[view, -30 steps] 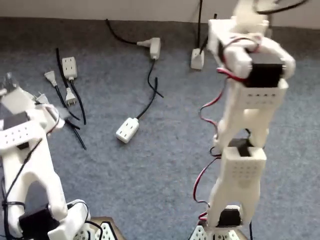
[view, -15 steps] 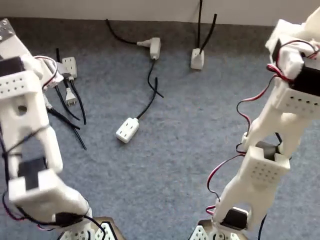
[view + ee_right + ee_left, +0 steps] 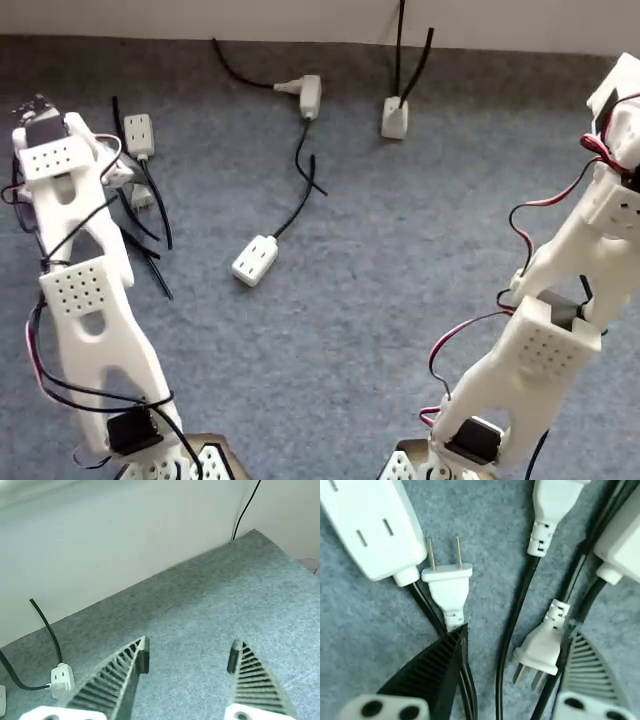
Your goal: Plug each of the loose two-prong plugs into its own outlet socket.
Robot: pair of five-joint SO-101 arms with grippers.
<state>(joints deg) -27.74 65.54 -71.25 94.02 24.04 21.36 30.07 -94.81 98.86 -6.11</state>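
In the left wrist view my left gripper [image 3: 517, 631] is open just above the grey carpet. Its dark finger [image 3: 435, 665] touches the cable of a white two-prong plug [image 3: 447, 582] whose prongs point at a white outlet block [image 3: 370, 525]. A second plug [image 3: 540, 647] lies by the grey finger [image 3: 590, 665], and a third plug [image 3: 552, 500] lies farther off. From above, the left arm [image 3: 70, 160] hangs over this cluster beside an outlet block [image 3: 139, 133]. My right gripper [image 3: 189, 652] is open and holds nothing, high over the carpet; the right arm [image 3: 600, 230] stands at the right edge.
An outlet block [image 3: 255, 260] on a black cable lies mid-carpet. A white plug adapter [image 3: 309, 95] and another outlet [image 3: 394, 118] sit near the back wall. Black cables [image 3: 150, 230] tangle around the left cluster. A white block [image 3: 620, 545] lies close to the grey finger.
The left arm has stretched out and come down over the plug cluster at the far left. The right arm has swung away toward the right edge.
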